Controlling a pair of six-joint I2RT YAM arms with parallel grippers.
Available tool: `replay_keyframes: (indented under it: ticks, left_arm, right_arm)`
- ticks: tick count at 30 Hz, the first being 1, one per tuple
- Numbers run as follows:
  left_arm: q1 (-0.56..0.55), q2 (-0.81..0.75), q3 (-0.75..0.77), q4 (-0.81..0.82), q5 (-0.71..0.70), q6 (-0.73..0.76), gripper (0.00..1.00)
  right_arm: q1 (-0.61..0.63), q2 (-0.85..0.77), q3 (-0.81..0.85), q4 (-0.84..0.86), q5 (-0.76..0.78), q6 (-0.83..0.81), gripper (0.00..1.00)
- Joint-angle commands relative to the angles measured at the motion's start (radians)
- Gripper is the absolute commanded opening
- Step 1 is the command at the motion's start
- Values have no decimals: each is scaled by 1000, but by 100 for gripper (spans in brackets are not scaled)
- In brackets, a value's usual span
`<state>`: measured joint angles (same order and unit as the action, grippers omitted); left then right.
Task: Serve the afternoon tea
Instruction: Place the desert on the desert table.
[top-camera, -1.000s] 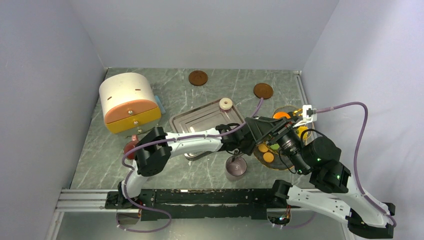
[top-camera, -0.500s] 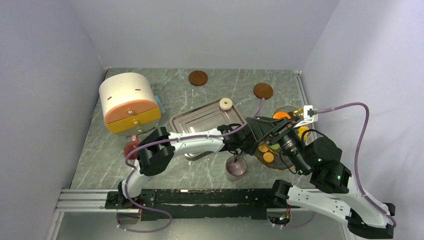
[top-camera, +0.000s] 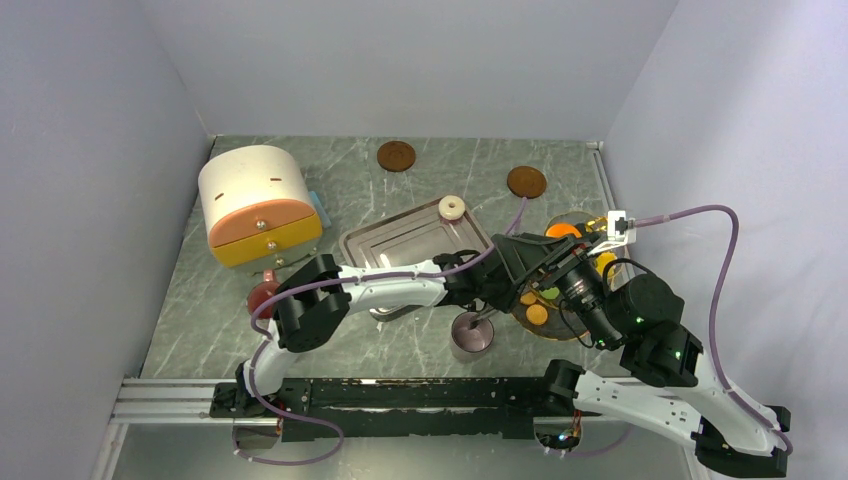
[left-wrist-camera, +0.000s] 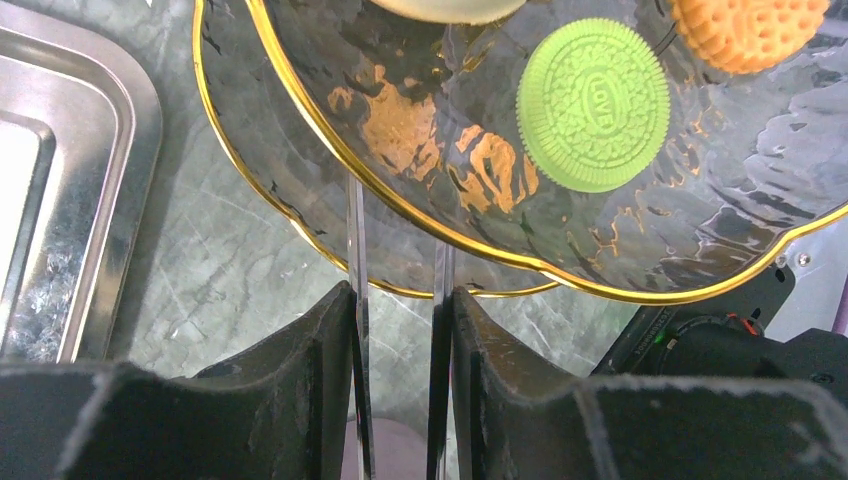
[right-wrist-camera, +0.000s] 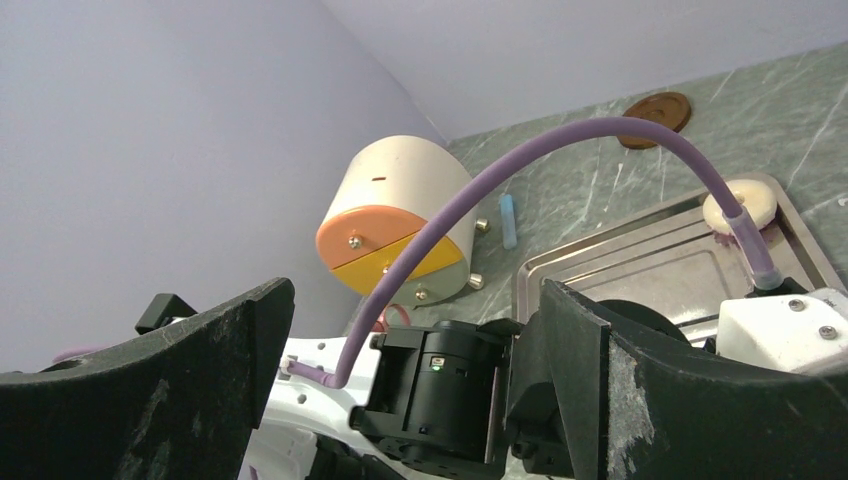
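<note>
A gold-rimmed glass plate (left-wrist-camera: 300, 110) holds the treats: a green cookie (left-wrist-camera: 594, 104), an orange one (left-wrist-camera: 750, 30) and a cream piece at the top edge. My left gripper (left-wrist-camera: 400, 300) is shut on metal tongs (left-wrist-camera: 357, 240), whose two thin blades reach to the plate's near rim. The pinkish mug (top-camera: 471, 333) stands just below the left gripper. A cream ring (top-camera: 453, 207) lies on a corner of the steel tray (top-camera: 395, 240). My right gripper (right-wrist-camera: 410, 390) hangs open above the plate (top-camera: 520, 318), holding nothing and looking at the left wrist.
A cream and orange drawer box (top-camera: 258, 205) stands at the back left, with a red mug (top-camera: 262, 297) in front of it. Two brown discs (top-camera: 396, 155) (top-camera: 526, 181) lie near the back wall. Both arms crowd over the plate's left side.
</note>
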<state>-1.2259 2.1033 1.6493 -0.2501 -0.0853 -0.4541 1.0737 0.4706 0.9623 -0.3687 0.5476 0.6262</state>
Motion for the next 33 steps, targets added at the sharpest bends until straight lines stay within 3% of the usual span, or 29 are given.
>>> replay_keyframes:
  ticks: [1, 29, 33]
  left_arm:
    - [-7, -57, -21, 71, 17, -10, 38]
    - [-7, -85, -57, -13, -115, -17, 36]
    - [-8, -66, -37, -35, -116, -9, 41]
  right_arm:
    - [3, -13, -4, 5, 20, -4, 98]
    - [3, -7, -10, 16, 10, 2, 98]
    - [4, -6, -9, 15, 11, 1, 98]
